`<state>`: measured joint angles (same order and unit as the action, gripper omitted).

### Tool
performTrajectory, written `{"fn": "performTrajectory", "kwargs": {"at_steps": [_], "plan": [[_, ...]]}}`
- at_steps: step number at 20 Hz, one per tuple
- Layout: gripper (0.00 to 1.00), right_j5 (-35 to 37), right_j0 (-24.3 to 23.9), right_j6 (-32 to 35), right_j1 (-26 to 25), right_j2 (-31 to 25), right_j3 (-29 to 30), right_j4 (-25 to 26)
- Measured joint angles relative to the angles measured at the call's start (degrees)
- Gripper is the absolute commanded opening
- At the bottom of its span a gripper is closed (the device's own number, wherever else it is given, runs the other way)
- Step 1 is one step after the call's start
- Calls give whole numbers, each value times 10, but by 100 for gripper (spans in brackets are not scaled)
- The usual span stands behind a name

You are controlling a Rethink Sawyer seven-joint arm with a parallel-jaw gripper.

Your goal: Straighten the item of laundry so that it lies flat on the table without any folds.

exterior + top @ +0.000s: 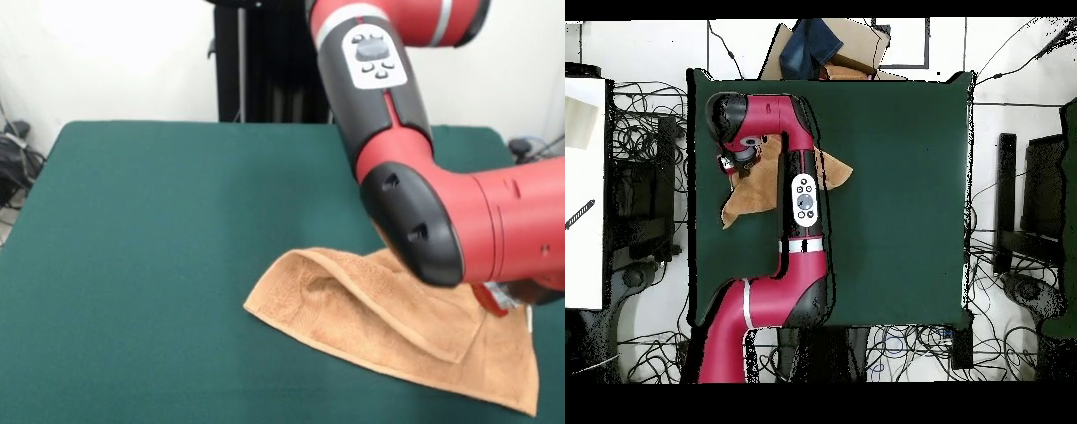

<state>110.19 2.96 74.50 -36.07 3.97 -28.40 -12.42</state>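
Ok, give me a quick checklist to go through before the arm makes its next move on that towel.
1. Towel flat: not ok, a flap is folded over across its middle.
2. Towel fully on the table: ok, overhead shows it inside the table's edges.
3. Gripper open or shut: cannot tell, the arm hides it.
4. Gripper at the towel's edge: ok, overhead shows it there.
5. Room to spread: ok, bare green table lies beside the towel.
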Motion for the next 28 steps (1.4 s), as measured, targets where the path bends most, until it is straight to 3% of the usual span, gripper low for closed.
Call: {"fn": "performTrajectory", "kwargs": {"at_steps": [10,28], "plan": [[0,86,0,0,47,41,158,-2],[0,87,-13,-1,54,160,180,1]]}}
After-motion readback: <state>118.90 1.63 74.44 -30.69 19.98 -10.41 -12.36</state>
